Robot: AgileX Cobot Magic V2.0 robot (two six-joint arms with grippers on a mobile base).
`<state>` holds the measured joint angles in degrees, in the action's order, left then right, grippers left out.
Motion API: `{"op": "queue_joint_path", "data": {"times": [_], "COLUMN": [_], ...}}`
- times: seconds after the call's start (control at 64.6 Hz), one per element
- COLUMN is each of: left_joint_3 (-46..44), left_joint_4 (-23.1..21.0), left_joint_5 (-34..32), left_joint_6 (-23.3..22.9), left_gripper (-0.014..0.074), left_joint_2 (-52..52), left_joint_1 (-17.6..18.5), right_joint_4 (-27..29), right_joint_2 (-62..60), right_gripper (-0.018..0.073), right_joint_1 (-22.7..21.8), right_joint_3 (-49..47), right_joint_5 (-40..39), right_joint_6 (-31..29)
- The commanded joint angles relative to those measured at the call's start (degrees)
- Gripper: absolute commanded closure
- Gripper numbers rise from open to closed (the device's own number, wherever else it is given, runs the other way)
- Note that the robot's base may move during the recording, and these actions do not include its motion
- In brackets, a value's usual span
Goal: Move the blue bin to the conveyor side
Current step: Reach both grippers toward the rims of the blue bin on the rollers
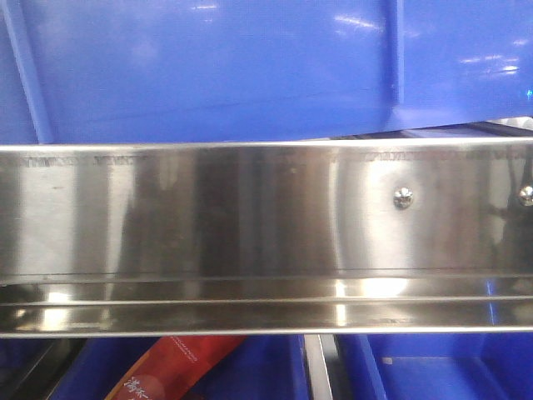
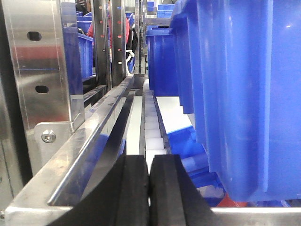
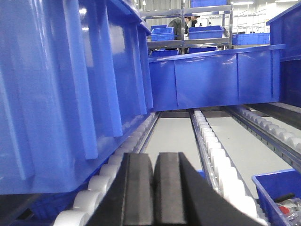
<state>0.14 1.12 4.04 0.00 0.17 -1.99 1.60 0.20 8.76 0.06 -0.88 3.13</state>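
Warehouse aisle of steel racks and stacked blue crates (image 3: 207,32). The conveyor (image 1: 250,217), its polished side rail fixed with round screws (image 1: 403,197), carries the blue bin (image 1: 208,67) on white rollers (image 3: 214,155). Left gripper (image 2: 149,188): black pads pressed together, nothing between; bin just beside it, to its right. Right gripper (image 3: 154,188): pads likewise pressed together; bin just beside it, to its left; a second crate (image 3: 211,80) lies ahead across the rollers.

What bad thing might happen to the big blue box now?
The left gripper and right gripper are shut, gripping nothing, so the large glossy blue plastic bin may skew or slip on the small white rollers if pushed. It might also bump the other blue crate lying across the track ahead.
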Motion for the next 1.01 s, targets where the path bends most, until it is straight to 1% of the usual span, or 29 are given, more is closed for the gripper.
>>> {"op": "queue_joint_path", "data": {"times": [0.0, 0.464, 0.742, 0.897, 0.99], "left_joint_3": [-0.1, -0.1, -0.1, -0.1, -0.1], "left_joint_4": [-0.3, -0.3, -0.3, -0.5, -1.1], "left_joint_5": [-0.7, -1.0, -4.9, -7.2, -7.4], "left_joint_6": [-0.5, -0.5, -0.5, -0.5, -0.5], "left_gripper": [0.062, 0.062, 0.062, 0.062, 0.062], "left_joint_2": [-0.2, -0.2, -0.2, -0.2, -0.2], "left_joint_1": [-0.1, -0.1, -0.1, -0.1, -0.1], "right_joint_4": [0.2, 0.2, 0.2, 0.1, 0.2], "right_joint_2": [-0.2, -0.2, -0.2, -0.2, -0.2], "right_gripper": [0.0648, 0.0648, 0.0648, 0.0648, 0.0648], "right_joint_1": [0.0, 0.0, 0.0, 0.0, 0.0], "right_joint_3": [-0.1, -0.1, -0.1, -0.1, -0.1], "right_joint_5": [-0.8, -0.8, -0.8, -5.1, -10.0], "right_joint_6": [-0.2, -0.2, -0.2, -0.2, -0.2]}}
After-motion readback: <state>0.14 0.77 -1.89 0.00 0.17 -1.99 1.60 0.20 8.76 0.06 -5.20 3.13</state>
